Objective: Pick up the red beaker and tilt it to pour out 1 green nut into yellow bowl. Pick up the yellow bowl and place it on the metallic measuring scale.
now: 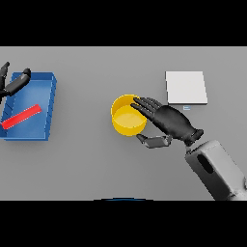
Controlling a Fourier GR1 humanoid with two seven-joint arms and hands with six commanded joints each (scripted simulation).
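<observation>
Red beaker (21, 117) lies flat in the blue tray (48, 103), long axis diagonal. Right hand (169, 120), fingers spread, reaches over the upright yellow bowl (124, 120); left hand (12, 84), fingers loosely extended, is at the tray's far corner.

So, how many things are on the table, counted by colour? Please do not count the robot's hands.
Blue: 1, the tray
Red: 1, the long red object lying in the tray
Yellow: 1, the bowl
White: 1, the flat square scale
Total: 4
</observation>
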